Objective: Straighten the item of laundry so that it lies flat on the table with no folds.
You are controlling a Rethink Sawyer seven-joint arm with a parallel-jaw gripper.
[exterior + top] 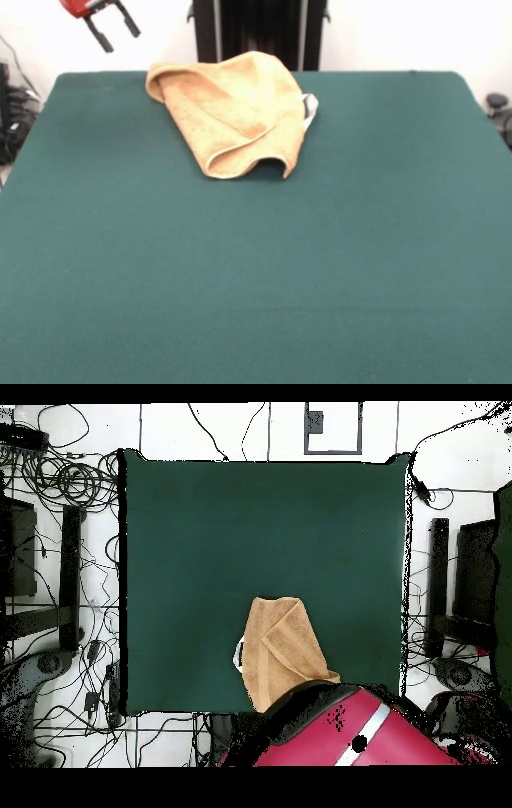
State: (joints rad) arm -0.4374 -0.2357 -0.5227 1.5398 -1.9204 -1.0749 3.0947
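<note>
The item of laundry [236, 112], a golden-tan terry towel, lies crumpled on the green table [256, 272] near its far edge, with one layer folded over another and a lifted fold at its near side. A small white tag [310, 106] sticks out on its right. My gripper [115, 30] hangs in the air at the top left, well clear of the towel, open with nothing between its black fingers. In the overhead view the towel [280, 646] lies near the table's [260, 534] bottom edge, and the red arm [345, 734] covers its lower end.
Cables and stands [60, 584] lie on the floor around the table. A black column [260, 32] stands behind the table's far edge, just past the towel.
</note>
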